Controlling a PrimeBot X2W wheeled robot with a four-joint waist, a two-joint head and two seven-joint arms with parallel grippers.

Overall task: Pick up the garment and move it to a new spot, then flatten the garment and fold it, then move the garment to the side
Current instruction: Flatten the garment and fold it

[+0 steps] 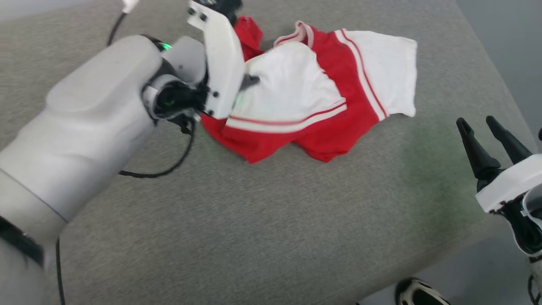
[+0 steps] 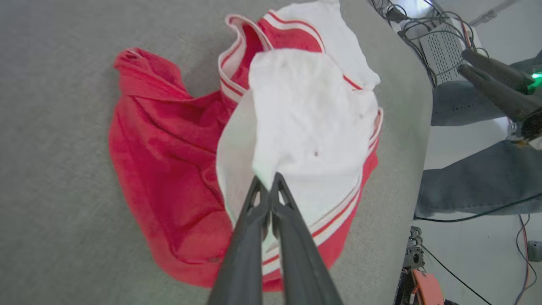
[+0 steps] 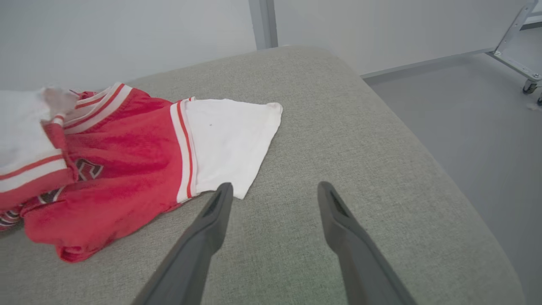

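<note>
Our left gripper (image 2: 266, 183) is closed on the crumpled garment (image 2: 169, 169) by its white panel; our right gripper (image 3: 274, 192) hovers open. We should lift high so trailing cloth clears the cushion (image 1: 254, 233).

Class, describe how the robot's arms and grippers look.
The left arm is a bulky white shell with a green light and a black cable at its wrist. The left gripper and right gripper each have two long, tapered dark fingers on white mounts.
</note>
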